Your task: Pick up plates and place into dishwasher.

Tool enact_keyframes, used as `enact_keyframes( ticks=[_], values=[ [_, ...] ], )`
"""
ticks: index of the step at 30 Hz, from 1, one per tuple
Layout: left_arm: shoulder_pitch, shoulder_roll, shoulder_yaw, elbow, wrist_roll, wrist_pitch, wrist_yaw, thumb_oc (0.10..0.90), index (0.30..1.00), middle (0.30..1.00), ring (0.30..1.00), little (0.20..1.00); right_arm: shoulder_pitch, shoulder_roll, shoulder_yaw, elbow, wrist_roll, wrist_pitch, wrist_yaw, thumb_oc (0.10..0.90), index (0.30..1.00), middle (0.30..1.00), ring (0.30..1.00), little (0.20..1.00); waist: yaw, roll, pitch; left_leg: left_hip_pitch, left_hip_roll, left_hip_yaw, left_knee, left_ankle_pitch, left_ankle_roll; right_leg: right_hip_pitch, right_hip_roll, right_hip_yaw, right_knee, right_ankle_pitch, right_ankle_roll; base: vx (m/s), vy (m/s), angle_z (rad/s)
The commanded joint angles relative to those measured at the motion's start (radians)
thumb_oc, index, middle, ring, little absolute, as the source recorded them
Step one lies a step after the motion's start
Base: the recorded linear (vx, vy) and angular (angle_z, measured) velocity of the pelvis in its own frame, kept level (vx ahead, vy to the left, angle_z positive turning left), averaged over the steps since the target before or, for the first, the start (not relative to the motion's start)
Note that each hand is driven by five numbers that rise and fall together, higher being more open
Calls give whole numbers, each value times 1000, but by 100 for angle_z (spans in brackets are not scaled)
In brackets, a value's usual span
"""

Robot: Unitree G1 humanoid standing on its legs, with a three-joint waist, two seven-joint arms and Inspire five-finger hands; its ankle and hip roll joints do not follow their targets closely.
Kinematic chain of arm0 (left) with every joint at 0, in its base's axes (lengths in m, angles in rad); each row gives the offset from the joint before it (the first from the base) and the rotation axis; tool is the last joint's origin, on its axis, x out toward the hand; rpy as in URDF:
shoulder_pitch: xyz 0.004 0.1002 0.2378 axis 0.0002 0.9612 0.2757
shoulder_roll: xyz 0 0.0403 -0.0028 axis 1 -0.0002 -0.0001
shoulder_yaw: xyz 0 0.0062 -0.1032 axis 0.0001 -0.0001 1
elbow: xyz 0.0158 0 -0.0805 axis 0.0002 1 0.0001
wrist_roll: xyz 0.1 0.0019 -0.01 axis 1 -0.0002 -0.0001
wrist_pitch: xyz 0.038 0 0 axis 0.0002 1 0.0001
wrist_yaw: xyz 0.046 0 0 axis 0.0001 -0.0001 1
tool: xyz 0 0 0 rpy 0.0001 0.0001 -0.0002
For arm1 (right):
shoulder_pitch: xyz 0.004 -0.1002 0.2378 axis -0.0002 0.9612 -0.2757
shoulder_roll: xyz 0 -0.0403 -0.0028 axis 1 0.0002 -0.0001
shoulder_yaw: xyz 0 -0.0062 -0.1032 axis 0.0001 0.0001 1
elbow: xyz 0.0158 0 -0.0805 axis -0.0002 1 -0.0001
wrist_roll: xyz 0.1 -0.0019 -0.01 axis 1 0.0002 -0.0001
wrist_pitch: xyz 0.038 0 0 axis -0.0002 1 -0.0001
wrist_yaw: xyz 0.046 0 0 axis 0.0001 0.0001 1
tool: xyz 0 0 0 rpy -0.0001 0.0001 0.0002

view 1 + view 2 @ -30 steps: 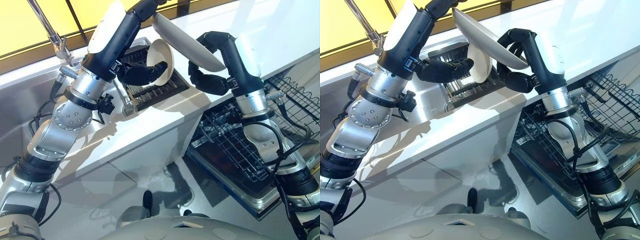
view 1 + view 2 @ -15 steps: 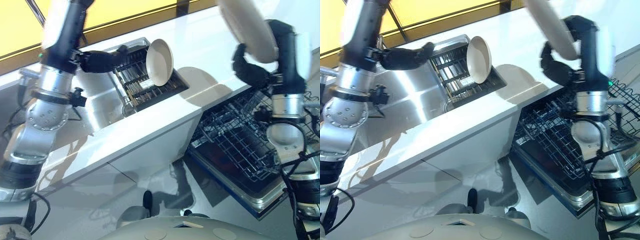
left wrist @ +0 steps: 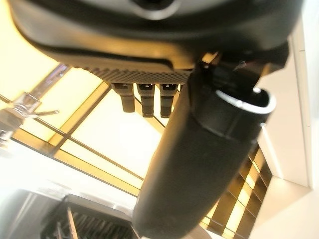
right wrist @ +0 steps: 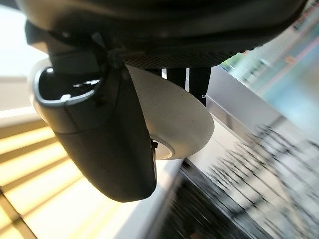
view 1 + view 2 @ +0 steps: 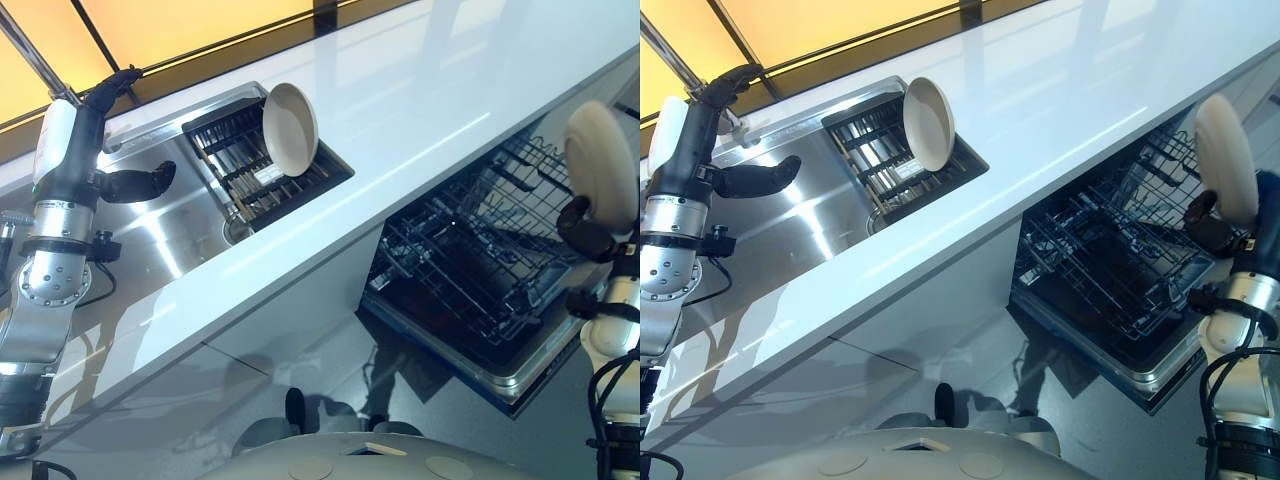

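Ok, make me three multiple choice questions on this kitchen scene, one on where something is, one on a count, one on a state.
1. Where is the plate that no hand holds?
A. On the floor
B. Upright in the sink rack
C. Flat on the counter

2. How many plates are in view?
A. Two
B. Four
C. Five

3. How is the dishwasher?
A. Shut
B. Open with its rack pulled out
C. Full of plates

Answers: 1 B, the free plate stands on edge in the sink rack. 2 A, one there and one plate gripped by the right hand. 3 B, the dishwasher rack sits out over the open door and shows no plates.
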State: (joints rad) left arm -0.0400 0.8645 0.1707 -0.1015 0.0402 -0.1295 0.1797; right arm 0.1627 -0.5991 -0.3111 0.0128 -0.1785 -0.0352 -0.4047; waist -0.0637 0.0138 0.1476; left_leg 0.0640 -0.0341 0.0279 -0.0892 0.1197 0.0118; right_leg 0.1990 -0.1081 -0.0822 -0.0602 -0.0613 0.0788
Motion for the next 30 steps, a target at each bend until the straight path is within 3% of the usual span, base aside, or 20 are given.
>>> enact_keyframes(
  ticks=[1,6,10,13,18,26,29,30],
  values=[
    [-52,41,118,11,6,-54,49,800,900,900,900,900,-70,-63,34,-18,-12,-50,58,100,300,300,300,200,13,-6,-115,56,-50,24,2,-121,20,-149,0,-3,81,96,64,-9,-13,-4],
    [-76,41,88,11,12,-29,59,800,900,900,900,900,-84,-67,131,63,-62,0,130,100,300,300,300,200,19,-12,-105,58,-45,22,2,-122,19,-150,1,-10,91,92,63,-1,-5,0],
    [-107,51,47,1,-1,8,49,800,900,900,900,900,-120,-95,226,165,-112,89,218,100,300,300,300,200,34,-18,-103,66,-46,11,2,-135,18,-138,-1,-24,86,81,64,38,-10,9],
    [-125,54,18,-6,-2,20,40,800,900,900,900,900,-152,-106,274,225,-110,119,245,100,300,300,300,200,44,-21,-99,67,-45,7,2,-136,17,-134,-2,-34,86,80,63,13,-15,4],
    [-210,60,-71,-7,-1,52,25,800,900,900,900,900,-273,-157,375,397,-50,274,356,100,300,300,300,200,77,-32,-91,70,-45,-9,2,-138,14,-126,-3,-55,89,76,61,18,-21,8],
    [-300,47,-160,9,-7,62,-16,800,900,900,900,900,-426,-142,487,645,-14,432,369,100,300,300,300,200,125,-40,-84,76,-47,-32,2,-141,16,-109,-6,-79,84,77,56,12,-11,11],
    [-304,37,-166,3,-6,59,-30,800,900,900,900,900,-438,-125,495,706,-15,461,376,100,300,300,300,200,135,-40,-85,77,-48,-38,2,-141,17,-105,-5,-83,80,78,55,17,0,6],
    [-307,36,-169,2,-6,60,-36,800,900,900,900,900,-447,-121,495,726,-20,463,376,202,387,387,387,302,138,-40,-85,78,-49,-41,2,-142,18,-103,-5,-83,80,78,54,16,-2,4]
  ],
)
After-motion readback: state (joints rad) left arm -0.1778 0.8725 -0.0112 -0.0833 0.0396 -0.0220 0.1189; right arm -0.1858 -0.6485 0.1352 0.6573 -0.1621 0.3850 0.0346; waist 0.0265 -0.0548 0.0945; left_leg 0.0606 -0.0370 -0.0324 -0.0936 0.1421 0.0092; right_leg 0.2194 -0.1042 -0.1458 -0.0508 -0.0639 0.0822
